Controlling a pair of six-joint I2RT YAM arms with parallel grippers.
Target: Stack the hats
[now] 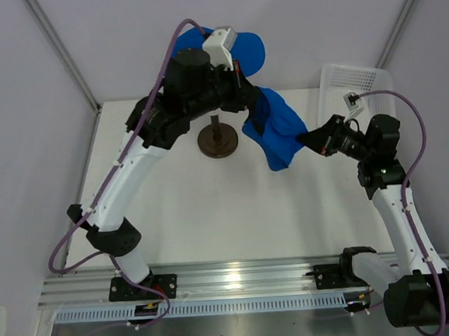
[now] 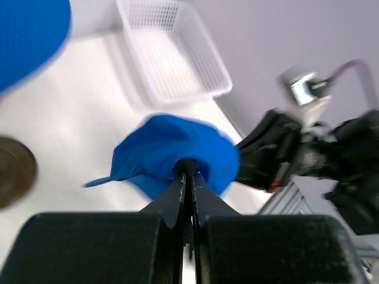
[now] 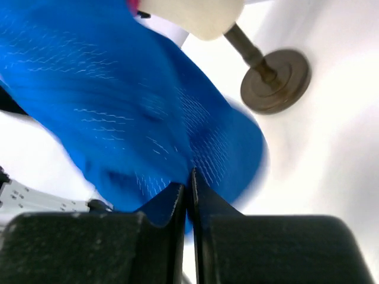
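Above the table [image 1: 181, 210], the blue cap [image 1: 280, 128] was held slack in the air, right of the stand base [image 1: 218, 143]. It was clamped on opposite sides by the left gripper [image 2: 187, 170] and the right gripper [image 3: 189, 178]. One pinch could be pulled loose by uneven tension, and the cap dropped.
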